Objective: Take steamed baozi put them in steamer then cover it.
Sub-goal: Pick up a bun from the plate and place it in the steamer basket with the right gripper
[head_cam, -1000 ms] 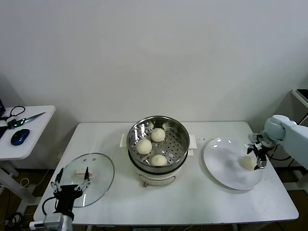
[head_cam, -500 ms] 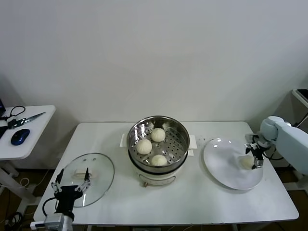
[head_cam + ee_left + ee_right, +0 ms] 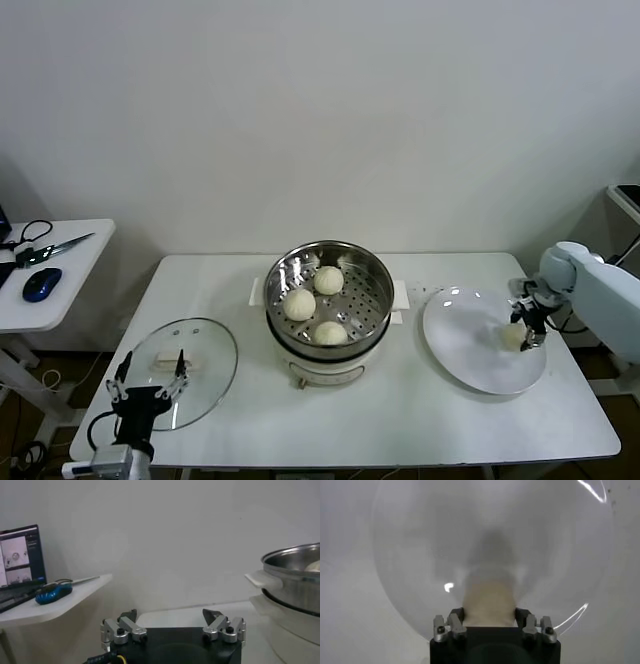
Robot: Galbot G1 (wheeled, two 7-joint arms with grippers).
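Nearest the robot, the left gripper (image 3: 148, 386) hangs with jaws spread over the glass lid (image 3: 205, 352) on the table (image 3: 400, 410). Farther right, the right gripper (image 3: 524, 328) pinches the last bun (image 3: 511, 337) on the white plate (image 3: 460, 340). Beyond, at the table's middle, the steamer (image 3: 372, 276) holds three buns (image 3: 299, 304).
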